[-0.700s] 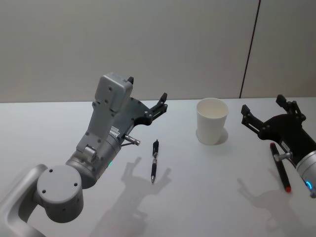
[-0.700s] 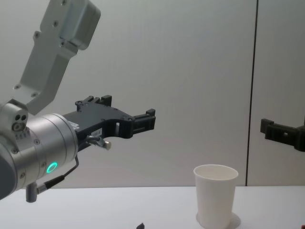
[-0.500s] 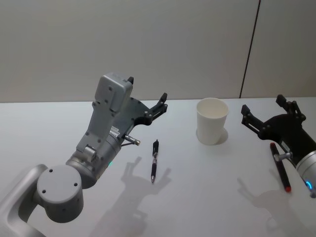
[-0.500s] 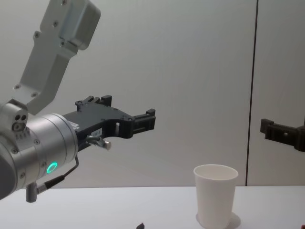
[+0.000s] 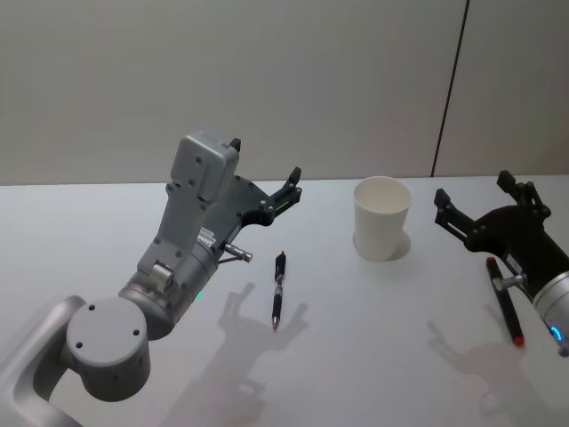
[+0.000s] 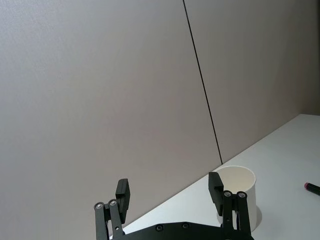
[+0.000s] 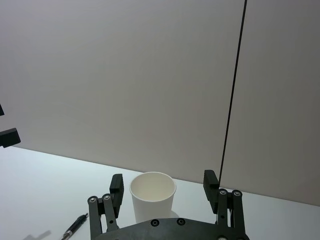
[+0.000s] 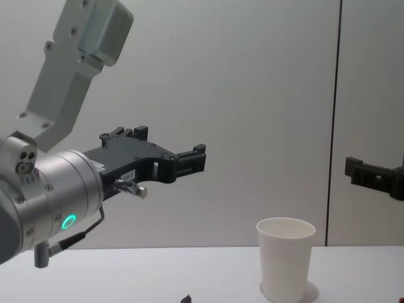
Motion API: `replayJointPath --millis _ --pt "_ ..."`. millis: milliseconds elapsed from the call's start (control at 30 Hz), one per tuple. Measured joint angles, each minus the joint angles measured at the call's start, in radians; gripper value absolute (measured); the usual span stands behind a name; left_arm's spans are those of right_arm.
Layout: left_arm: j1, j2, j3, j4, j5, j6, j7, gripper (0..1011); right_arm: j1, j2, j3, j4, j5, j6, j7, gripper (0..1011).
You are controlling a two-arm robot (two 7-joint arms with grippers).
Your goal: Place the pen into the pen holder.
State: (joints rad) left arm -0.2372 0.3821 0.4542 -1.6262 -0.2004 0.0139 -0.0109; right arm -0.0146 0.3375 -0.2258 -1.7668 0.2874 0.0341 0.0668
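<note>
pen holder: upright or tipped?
Upright. The pen holder stands on its narrower base on the table, with its open rim facing up. The chest view shows its sides vertical.

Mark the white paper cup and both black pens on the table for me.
white paper cup (image 5: pixel 382 229), head view, on its side wall.
black pen with red tips (image 5: pixel 507 311), head view, on the middle of its barrel.
plain black pen (image 5: pixel 277 292), head view, on the middle of its barrel.

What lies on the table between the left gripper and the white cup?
Nothing. In the head view, the table is bare between the open left gripper and the cup.
</note>
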Motion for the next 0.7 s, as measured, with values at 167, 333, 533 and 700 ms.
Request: replayJointPath --millis 167,333,533,700 --pt "0.0 0.0 0.0 0.0 0.0 0.0 0.0 1003 0.0 0.0 0.0 0.0 0.0 0.0 0.0 1001" --pt "0.0 0.0 0.0 0.0 0.0 0.0 0.0 1002 0.0 0.0 0.0 0.0 0.0 0.0 0.0 1002" --pt "0.0 0.0 0.0 0.0 0.0 0.0 0.0 1002 0.0 0.0 0.0 0.0 0.0 0.0 0.0 1001" --pt "0.0 0.0 0.0 0.0 0.0 0.0 0.0 1003 -0.001 0.0 0.0 -0.002 0.0 0.003 -0.001 1002"
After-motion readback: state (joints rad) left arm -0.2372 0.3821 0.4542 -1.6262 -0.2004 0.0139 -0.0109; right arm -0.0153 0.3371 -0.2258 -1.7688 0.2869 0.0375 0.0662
